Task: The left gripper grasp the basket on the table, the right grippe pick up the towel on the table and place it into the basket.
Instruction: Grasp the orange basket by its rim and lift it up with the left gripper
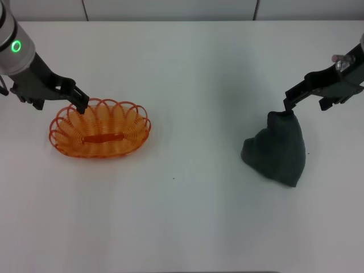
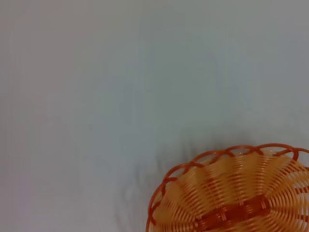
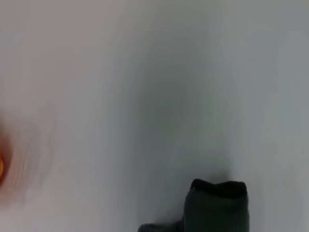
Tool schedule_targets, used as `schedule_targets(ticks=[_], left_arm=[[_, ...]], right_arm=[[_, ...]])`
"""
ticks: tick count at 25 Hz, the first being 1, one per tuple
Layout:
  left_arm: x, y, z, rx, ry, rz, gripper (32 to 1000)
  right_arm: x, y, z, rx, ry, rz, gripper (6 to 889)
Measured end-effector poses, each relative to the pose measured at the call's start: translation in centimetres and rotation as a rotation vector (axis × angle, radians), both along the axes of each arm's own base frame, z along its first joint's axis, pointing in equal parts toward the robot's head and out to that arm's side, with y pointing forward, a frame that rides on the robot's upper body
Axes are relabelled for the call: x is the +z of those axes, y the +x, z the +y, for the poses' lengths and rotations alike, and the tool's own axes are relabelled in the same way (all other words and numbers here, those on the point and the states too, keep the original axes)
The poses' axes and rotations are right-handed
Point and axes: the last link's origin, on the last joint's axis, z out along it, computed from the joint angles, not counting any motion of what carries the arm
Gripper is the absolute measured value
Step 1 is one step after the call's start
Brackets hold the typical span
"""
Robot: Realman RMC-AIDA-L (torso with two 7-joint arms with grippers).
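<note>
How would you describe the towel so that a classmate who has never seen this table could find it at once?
Start with the wide white table and look to the robot's right side, far from the orange basket. There, the towel rises in a dark grey-green mound, its peak near the open right claw. It is the only soft, dark thing there.

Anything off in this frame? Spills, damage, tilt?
Nothing stands out. The basket sits level on the table with the left claw at its rim. The towel rises into a peak near the open right claw, lower folds on the table.
</note>
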Motion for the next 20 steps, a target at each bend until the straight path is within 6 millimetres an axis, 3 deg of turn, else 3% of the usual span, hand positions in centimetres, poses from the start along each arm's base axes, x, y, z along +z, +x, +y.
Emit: schedule_targets(ticks=[20], left_arm=[[0.29, -0.59, 0.22, 0.026, 0.0, -0.013, 915]], right_arm=[[-0.26, -0.83, 0.22, 0.016, -0.018, -0.019, 862]])
